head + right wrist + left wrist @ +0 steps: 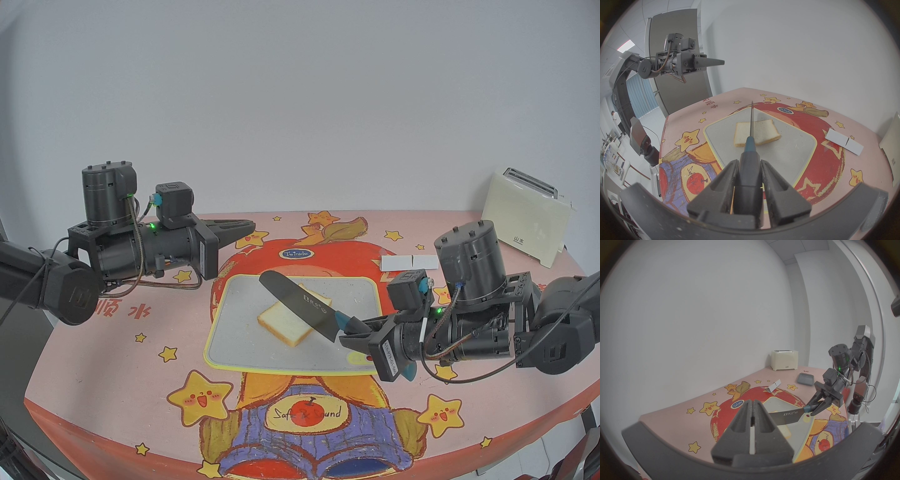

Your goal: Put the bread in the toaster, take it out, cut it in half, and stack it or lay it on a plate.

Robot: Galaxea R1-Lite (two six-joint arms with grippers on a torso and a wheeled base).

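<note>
A slice of white bread (289, 323) (762, 132) lies flat on the grey cutting board (250, 337) (790, 150). My right gripper (344, 334) (749, 163) is shut on the teal handle of a dark knife (297, 302) (752, 120) (786, 415). The blade stretches across the middle of the slice, and I cannot tell whether it touches. Above the table, just beyond the board's far left corner, my left gripper (250, 226) (752, 404) (717, 62) hangs shut with nothing in it. The cream toaster (527, 217) (784, 360) stands at the far right corner.
A folded white card (409, 262) (844, 141) lies between the board and the toaster. A small dark grey tray (805, 378) sits on the table near the toaster. The round table's front edge (187, 459) is well in front of the board.
</note>
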